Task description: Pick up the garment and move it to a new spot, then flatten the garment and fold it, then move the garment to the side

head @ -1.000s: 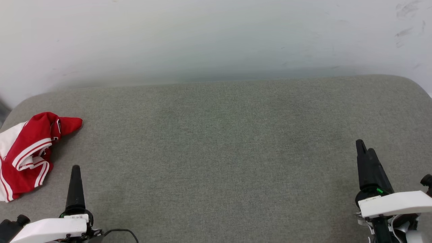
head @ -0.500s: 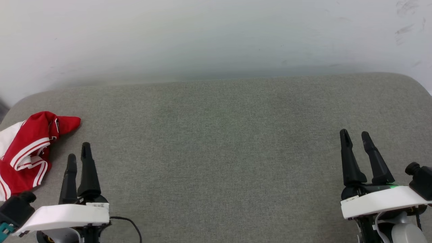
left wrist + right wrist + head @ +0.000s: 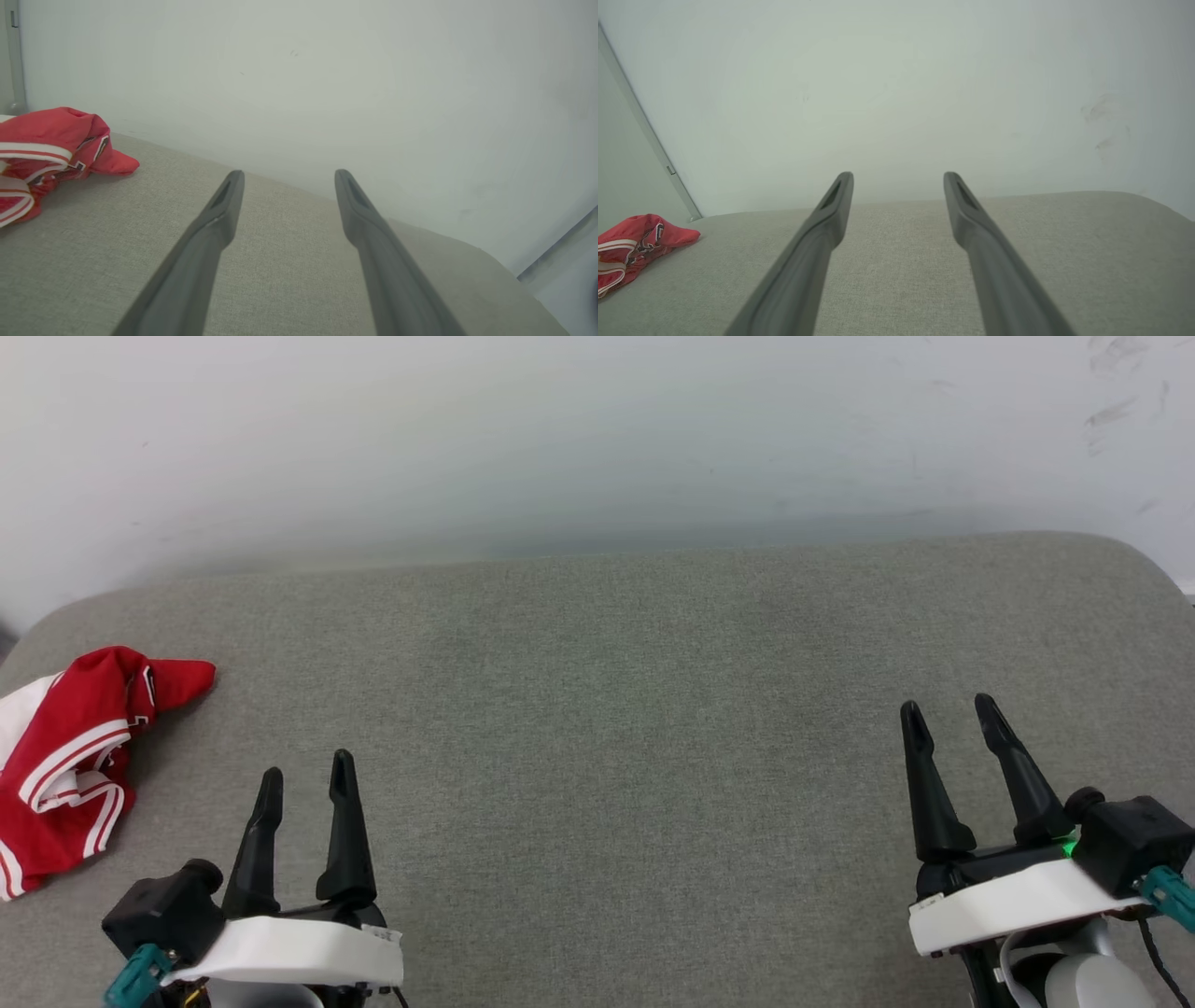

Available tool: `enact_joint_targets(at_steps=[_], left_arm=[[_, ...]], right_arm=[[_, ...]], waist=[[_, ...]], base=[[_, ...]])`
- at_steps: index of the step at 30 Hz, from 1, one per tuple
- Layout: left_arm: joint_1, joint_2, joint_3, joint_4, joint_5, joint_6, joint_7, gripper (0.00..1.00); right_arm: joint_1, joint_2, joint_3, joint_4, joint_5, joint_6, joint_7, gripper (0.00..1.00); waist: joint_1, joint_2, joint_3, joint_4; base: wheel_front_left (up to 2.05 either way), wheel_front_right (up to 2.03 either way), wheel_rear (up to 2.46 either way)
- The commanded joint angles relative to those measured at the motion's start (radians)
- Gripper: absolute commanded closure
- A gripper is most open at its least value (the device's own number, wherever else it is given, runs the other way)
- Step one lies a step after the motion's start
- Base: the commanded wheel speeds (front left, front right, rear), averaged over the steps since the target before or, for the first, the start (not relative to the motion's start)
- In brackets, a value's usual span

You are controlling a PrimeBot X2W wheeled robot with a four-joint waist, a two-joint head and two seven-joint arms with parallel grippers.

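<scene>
Grey woven pad [image 3: 597, 644] takes up most of the head view. It has rounded corners at far L and far R and sits against a pale wall [image 3: 597, 429] at the back. Wall has a few dark scuffs [image 3: 1120, 392] at upper R.

Garment [image 3: 65, 756] lies bunched on the pad at its far L edge, partly cut off by the frame. It's red cloth w/ a white sleeve part and red-and-white stripe trim, one red corner poking out toward the pad's middle. In L wrist view bits of black, white-outlined print show in the folds. It lies apart from both grippers.

L gripper [image 3: 307, 773] is at lower L, near the garment and just to its R, fingers pointing toward the wall. Jaws are spread wide w/ only bare pad seen btwn them, holding nothing. R gripper [image 3: 948, 709] is at lower R, well apart from the garment, across the pad. Its jaws are also spread wide and empty. Neither set of tips touches the pad.

Small stuff: a black cam block on each wrist (L [image 3: 168, 915], R [image 3: 1130, 835]), each w/ a teal plug, and a green light [image 3: 1064, 847] on the R wrist.
</scene>
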Motion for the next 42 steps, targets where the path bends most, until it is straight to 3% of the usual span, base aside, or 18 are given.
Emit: enact_joint_targets(at_steps=[1,22,26,29,36,42], left_arm=[[0.002,0.011,-0.008,-0.016,0.024,0.009,-0.008,0.00],[-0.002,0.148,-0.257,0.004,0.234,0.233,-0.058,0.00],[-0.002,0.138,-0.262,-0.011,0.209,0.224,-0.067,0.00],[0.008,0.117,-0.231,-0.028,0.194,0.193,-0.072,0.00],[0.047,0.035,-0.107,-0.026,0.185,0.050,-0.086,0.00],[0.078,0.000,-0.024,0.021,0.218,-0.057,-0.097,0.00]], right_arm=[[-0.001,0.000,0.000,-0.013,-0.029,0.000,-0.007,0.00],[0.003,0.000,0.003,-0.007,-0.262,0.000,-0.057,0.00],[0.002,0.000,0.003,-0.013,-0.260,0.000,-0.065,0.00],[0.005,0.000,0.001,-0.014,-0.230,0.000,-0.073,0.00],[0.021,0.000,-0.006,0.042,-0.115,0.000,-0.085,0.00],[0.029,0.001,-0.009,0.114,-0.115,0.000,-0.097,0.00]], waist=[[0.0000,0.0000,0.000,0.000],[0.0000,0.0000,0.015,-0.013],[0.0000,0.0000,0.019,-0.015],[0.0000,0.0000,0.023,-0.016],[0.0000,0.0000,0.021,-0.021],[0.0000,0.0000,0.013,-0.028]], base=[[0.00,0.00,0.00],[0.00,0.00,0.00],[0.00,0.00,0.00],[0.00,0.00,0.00],[0.00,0.00,0.00],[0.00,0.00,0.00]])
